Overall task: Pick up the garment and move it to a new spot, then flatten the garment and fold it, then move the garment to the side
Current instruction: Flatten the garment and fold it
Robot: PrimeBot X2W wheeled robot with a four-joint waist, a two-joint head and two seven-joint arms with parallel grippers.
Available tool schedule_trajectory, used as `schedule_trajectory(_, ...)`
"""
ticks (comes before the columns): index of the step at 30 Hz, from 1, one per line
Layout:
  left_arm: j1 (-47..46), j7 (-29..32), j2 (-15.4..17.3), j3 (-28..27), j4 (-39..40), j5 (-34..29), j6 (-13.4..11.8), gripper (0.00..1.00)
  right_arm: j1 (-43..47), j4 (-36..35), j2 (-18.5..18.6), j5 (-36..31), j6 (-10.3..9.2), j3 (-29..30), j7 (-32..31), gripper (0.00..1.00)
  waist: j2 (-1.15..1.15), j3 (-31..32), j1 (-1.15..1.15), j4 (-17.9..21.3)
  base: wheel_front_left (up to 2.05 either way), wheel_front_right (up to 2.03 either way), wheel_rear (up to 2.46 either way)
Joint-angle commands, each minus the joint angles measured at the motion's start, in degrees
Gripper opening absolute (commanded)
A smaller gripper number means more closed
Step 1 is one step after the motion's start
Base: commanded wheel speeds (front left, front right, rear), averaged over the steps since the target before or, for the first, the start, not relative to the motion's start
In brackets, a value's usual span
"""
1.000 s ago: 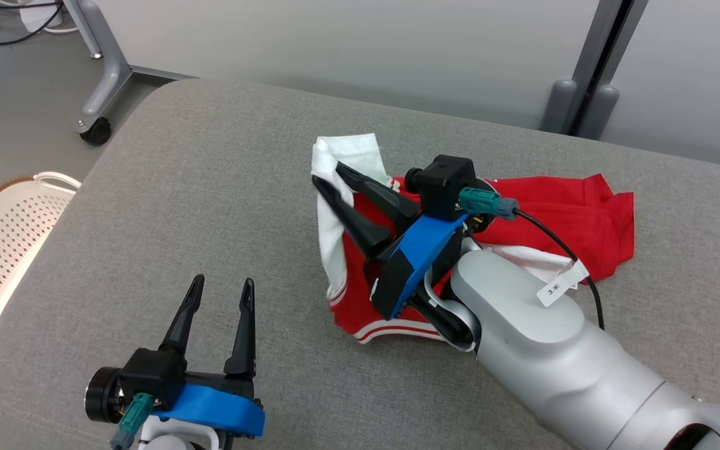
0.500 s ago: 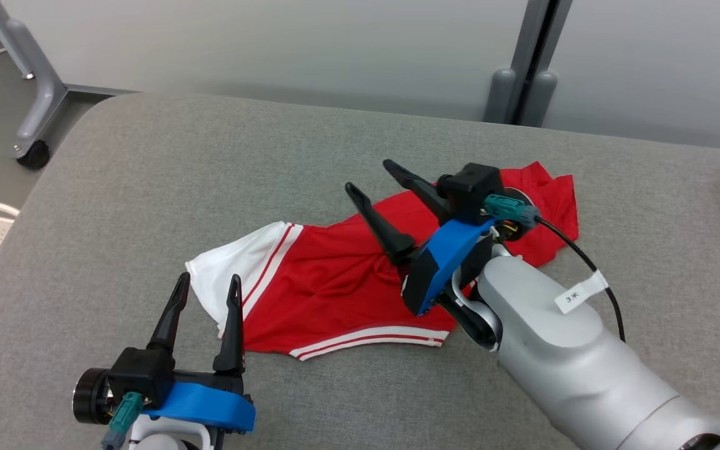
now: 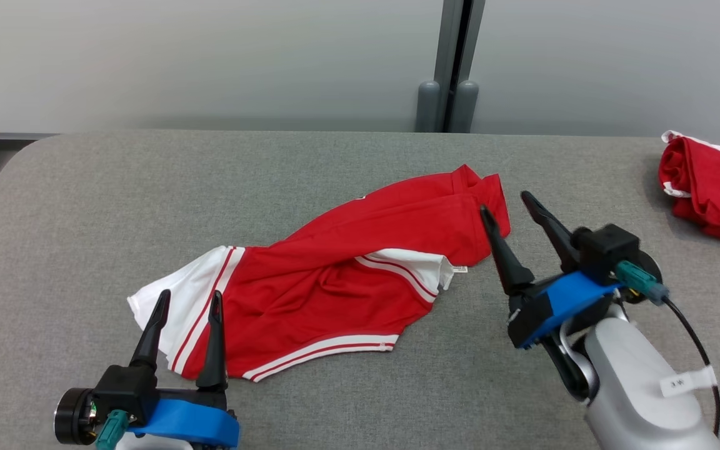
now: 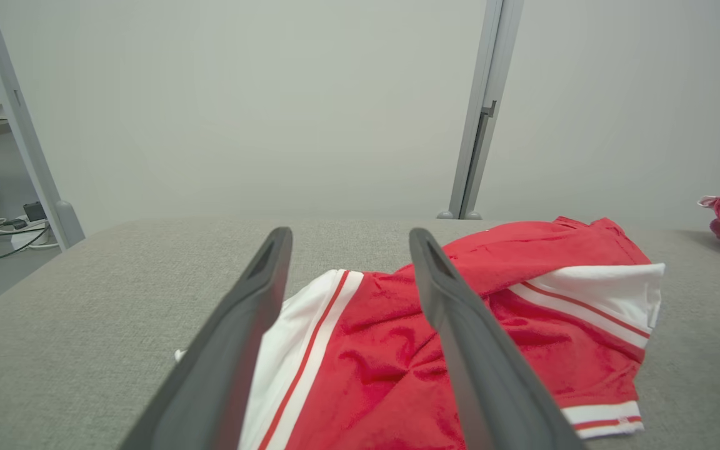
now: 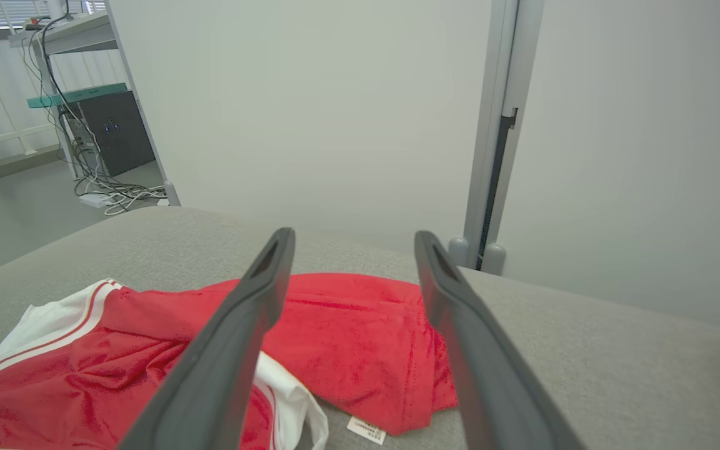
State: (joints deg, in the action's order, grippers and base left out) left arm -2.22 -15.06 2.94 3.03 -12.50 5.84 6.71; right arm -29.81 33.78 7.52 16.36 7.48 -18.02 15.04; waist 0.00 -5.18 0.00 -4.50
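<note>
The garment [image 3: 335,269] is a red piece with white panels and red-and-white stripes, lying crumpled and partly spread across the middle of the grey padded table [image 3: 85,206]. It also shows in the left wrist view [image 4: 522,300] and the right wrist view [image 5: 347,337]. My left gripper [image 3: 188,300] is open at the lower left, its fingertips over the garment's white left end. My right gripper [image 3: 504,203] is open, just right of the garment's right end, with nothing between its fingers.
A second red garment [image 3: 710,187] with white trim lies bunched at the table's far right edge. A grey post [image 3: 450,62] stands against the pale wall behind the table. Bare grey surface lies in front of and behind the garment.
The right gripper has let go of the garment and pulled back to the right of it. The garment now lies spread on the table. The head camera has swung right.
</note>
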Motion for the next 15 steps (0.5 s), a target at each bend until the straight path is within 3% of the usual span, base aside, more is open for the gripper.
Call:
schedule_trajectory(1, 0.49, -0.15, -0.03, -0.07, 0.1, -0.43, 0.3, 1.0, 2.14, -1.23, 0.37, -0.65, 0.03, 1.24, 0.17, 1.0, 0.0, 0.42, 0.0, 0.48, 0.0, 0.0, 0.0)
schedule_trajectory(8, 1.45, -0.15, -0.04, -0.43, 0.15, -0.78, 0.53, 1.0, 13.45, -8.42, 0.98, -3.75, 0.02, 8.52, 0.17, 1.0, 0.0, 1.56, 0.0, 1.61, 0.0, 0.0, 0.0)
schedule_trajectory(15, 2.31, -0.15, -0.06, -0.28, 0.15, -0.81, 0.62, 1.0, 22.83, -14.12, -1.49, -5.27, 0.03, 14.03, 0.17, 1.0, 0.0, 1.99, 0.0, 2.04, 0.0, 0.0, 0.0)
